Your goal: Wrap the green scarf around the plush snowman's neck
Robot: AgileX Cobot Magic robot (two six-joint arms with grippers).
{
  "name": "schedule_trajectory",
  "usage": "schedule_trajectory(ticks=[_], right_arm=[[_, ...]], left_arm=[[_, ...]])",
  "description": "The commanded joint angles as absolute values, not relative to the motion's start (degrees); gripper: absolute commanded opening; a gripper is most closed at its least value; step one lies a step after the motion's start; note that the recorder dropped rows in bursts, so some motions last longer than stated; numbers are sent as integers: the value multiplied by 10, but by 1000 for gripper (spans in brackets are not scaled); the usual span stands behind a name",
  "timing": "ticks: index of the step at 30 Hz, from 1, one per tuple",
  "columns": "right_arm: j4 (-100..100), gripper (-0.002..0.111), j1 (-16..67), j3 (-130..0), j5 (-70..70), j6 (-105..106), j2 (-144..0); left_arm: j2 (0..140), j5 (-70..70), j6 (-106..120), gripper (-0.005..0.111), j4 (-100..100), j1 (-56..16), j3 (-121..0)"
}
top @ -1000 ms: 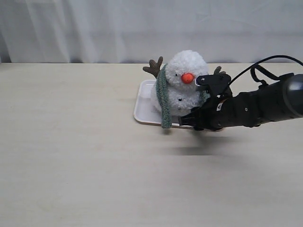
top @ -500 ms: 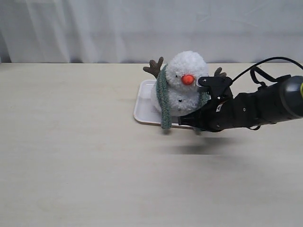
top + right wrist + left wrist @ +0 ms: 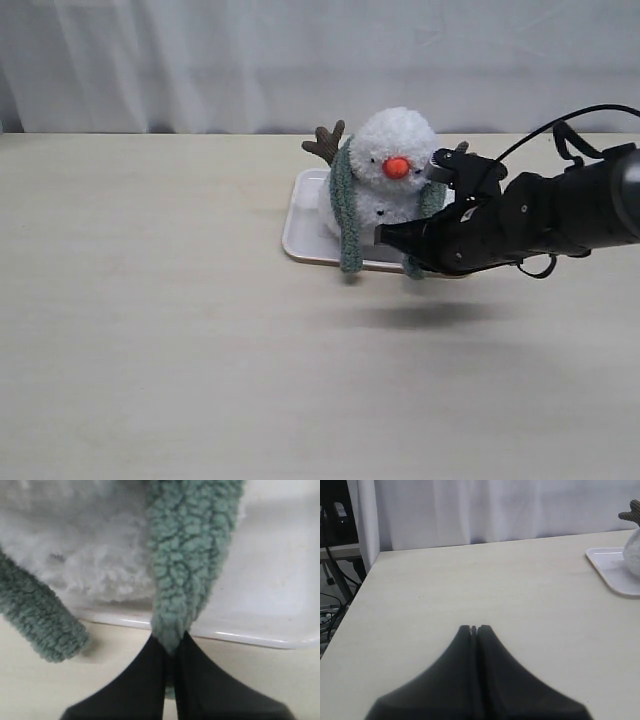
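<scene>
Draping: the green scarf point(image 3: 346, 215) is laid around the neck of the plush snowman point(image 3: 398, 150). One end is hung down on the left, past the near edge of the tray. The other end is brought down on the right.
Snowman place: it is stood upright on a white tray point(image 3: 300, 228), toward the far side of the table point(image 3: 150, 320).
Right gripper point(image 3: 384, 236): its jaws are pinched on the right end of the scarf, just in front of the snowman's body at the tray's near edge.
Left gripper point(image 3: 474, 629): its jaws are pressed together on nothing and held over bare table, well apart from the tray.
</scene>
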State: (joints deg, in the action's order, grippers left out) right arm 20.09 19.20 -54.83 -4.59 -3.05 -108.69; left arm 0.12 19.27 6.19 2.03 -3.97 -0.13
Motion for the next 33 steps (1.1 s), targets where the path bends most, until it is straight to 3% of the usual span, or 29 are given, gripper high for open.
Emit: schedule_trajectory(ticks=[1,17,27,33], right_arm=[[201,4,236,-577,-61,13,-1082],[197,6,243,-586,-28,9,-1124],[196,48,247,-586,-46,46,-1124],[198,59,262,-604,-84,69,-1124]], left_arm=[[0,185,59,0,22,-38,0],[0,185,59,0,22,-38,0],[0,186,59,0,22,-38,0],[0,186,59,0,22,-38,0]])
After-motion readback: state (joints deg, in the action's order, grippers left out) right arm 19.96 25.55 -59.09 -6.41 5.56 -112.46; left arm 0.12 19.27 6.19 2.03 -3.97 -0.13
